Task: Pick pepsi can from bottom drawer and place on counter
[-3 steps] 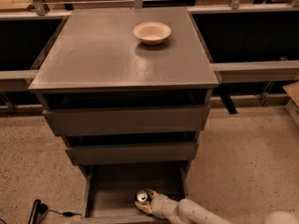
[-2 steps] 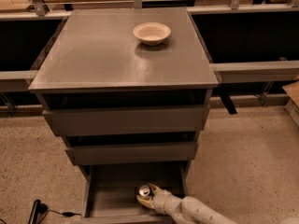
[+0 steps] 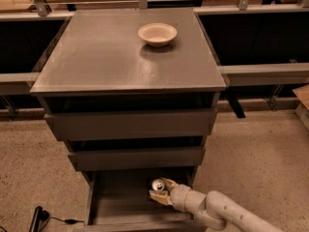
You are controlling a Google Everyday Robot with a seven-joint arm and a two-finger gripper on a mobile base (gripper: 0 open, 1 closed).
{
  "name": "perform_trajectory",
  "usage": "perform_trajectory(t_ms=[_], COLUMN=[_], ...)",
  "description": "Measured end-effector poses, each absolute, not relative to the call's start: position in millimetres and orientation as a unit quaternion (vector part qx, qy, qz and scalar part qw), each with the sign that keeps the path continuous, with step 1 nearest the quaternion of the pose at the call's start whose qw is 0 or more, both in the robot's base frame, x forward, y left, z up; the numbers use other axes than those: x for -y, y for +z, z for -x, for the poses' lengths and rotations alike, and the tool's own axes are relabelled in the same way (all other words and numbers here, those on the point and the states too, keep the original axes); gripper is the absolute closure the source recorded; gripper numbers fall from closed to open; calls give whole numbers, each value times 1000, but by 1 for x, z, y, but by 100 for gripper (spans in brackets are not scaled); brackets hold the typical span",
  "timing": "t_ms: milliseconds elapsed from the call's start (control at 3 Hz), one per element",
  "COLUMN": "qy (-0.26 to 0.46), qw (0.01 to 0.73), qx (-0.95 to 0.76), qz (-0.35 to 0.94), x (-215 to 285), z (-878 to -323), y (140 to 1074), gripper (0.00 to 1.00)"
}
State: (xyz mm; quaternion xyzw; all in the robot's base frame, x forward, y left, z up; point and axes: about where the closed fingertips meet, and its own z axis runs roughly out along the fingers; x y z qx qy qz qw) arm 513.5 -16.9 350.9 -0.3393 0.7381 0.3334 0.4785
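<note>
The pepsi can (image 3: pixel 157 185) shows its silver top inside the open bottom drawer (image 3: pixel 120 199), near the drawer's right side. My gripper (image 3: pixel 160 190) reaches in from the lower right on a cream arm, with its fingers around the can, which is held a little above the drawer floor. The counter (image 3: pixel 106 57) is the broad grey cabinet top above the three drawers.
A cream bowl (image 3: pixel 157 34) sits on the counter toward its back right. The two upper grey drawers (image 3: pixel 130 124) are pushed in above the open one. Pale wooden tabletops with metal rails (image 3: pixel 260 71) flank the cabinet. A black cable (image 3: pixel 41 219) lies on the floor at lower left.
My gripper and the can have moved up and toward the back of the drawer, with the can lifted with it.
</note>
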Motion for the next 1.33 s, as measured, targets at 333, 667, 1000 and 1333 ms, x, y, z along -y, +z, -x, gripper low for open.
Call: perform_trajectory(t_ms=[333,667,1000,1333], qy=[372,380,390,389], qw=[449,419,422,420], qx=[-725,-718,-705,-703], qz=[366,406,416,422], x=[37,67,79,77], z=[-510,-532,-540,-539], y=[415,449,462,462], gripper=[100,100,100,100])
